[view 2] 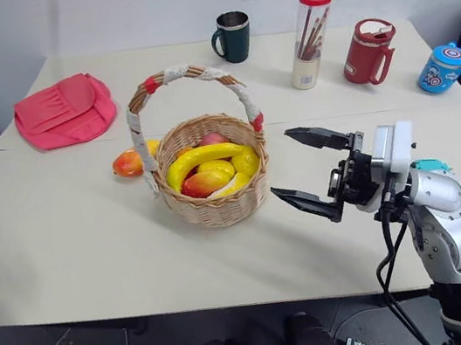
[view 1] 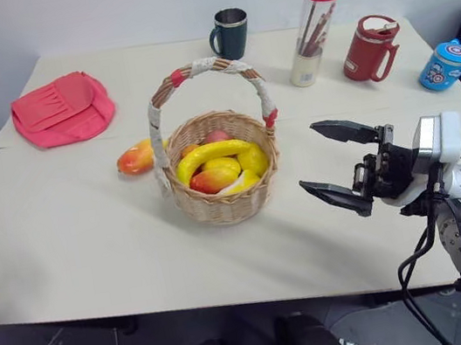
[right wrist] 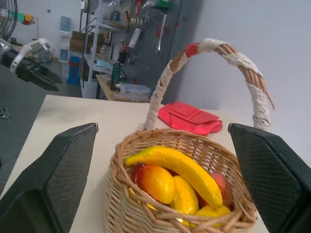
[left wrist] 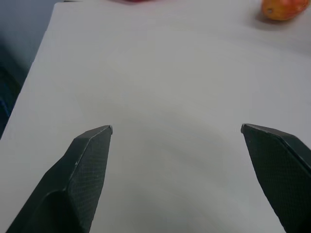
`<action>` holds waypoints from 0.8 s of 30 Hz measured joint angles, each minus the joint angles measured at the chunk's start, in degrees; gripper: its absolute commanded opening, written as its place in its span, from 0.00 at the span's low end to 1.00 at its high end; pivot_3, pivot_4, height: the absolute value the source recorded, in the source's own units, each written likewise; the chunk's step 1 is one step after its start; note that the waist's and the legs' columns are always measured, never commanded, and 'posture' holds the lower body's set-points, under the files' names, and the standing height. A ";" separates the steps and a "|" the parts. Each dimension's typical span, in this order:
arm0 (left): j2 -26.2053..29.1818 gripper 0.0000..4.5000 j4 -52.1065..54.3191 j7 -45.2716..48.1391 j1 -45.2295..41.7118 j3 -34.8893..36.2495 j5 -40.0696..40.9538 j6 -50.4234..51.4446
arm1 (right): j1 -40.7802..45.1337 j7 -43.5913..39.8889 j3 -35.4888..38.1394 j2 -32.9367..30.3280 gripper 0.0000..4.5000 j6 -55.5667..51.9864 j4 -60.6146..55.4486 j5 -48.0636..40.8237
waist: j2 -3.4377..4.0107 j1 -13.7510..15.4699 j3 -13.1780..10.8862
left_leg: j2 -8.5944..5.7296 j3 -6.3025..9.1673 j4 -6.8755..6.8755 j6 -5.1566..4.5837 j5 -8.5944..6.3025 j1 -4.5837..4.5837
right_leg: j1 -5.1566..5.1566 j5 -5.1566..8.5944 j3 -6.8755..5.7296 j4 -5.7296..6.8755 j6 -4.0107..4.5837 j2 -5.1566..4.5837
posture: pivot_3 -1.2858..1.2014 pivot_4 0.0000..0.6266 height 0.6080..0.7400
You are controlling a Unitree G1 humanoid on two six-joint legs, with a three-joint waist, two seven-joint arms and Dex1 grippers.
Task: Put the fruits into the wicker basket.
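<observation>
The woven basket (view 1: 221, 169) held a glossy curved banana (view 1: 210, 153); one oval mango (view 1: 137, 158) lay outside. Both the left gripper (left wrist: 177, 131) and the right gripper (view 1: 336, 165) gaped wide, empty.

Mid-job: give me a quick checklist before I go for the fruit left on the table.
1. Mango outside the wicker basket, on the table: not ok, yet to be put in.
2. Left pincer open, nothing held: ok.
3. Right pincer open, nothing held: ok.
4. Banana in the basket: ok.
5. Basket upright: ok.
6. Mango within the left arm's reach: cannot tell.
</observation>
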State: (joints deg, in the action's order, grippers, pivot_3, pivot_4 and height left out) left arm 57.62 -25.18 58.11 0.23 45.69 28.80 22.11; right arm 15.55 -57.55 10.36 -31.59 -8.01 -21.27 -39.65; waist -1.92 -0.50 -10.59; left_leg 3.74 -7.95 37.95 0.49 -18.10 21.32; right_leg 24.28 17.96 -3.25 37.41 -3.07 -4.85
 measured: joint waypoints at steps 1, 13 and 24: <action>0.96 0.99 0.18 0.27 -5.02 -4.15 -0.22 1.47 | 1.08 0.51 -0.27 0.09 1.00 -0.14 -0.22 -0.01 | -0.01 0.34 0.01 | 0.01 -0.04 0.00 0.05 0.04 0.00 | -0.03 -0.05 -0.08 -0.01 0.05 -0.04 | 0.52 0.24 1.00; -16.64 0.99 -40.43 -6.76 -62.44 -40.76 -23.62 -14.06 | 4.21 6.18 -1.30 -1.01 1.00 -5.66 -3.29 0.58 | -0.21 -0.81 -0.02 | -0.06 -1.41 0.19 -0.03 0.23 0.99 | 1.24 -0.19 -1.33 0.13 -0.19 0.39 | 0.52 0.24 1.00; -22.57 0.80 -50.38 -10.24 -66.58 -42.57 -29.38 -17.28 | 1.97 10.87 -1.19 -1.36 1.00 -8.45 -8.29 0.51 | -0.32 -0.98 -0.09 | 0.06 -1.75 1.05 -0.10 0.20 0.92 | 1.22 -0.23 -1.49 0.52 -0.13 0.36 | 0.52 0.24 1.00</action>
State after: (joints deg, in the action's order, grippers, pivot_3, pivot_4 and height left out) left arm 35.05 -75.56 47.87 -66.35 3.12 -0.58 4.83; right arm 17.53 -46.68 9.17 -32.96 -16.46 -29.55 -39.14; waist -2.24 -1.48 -10.68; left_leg 3.80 -9.70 39.00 0.39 -17.89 22.24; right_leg 25.49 17.73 -4.74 37.93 -3.20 -4.49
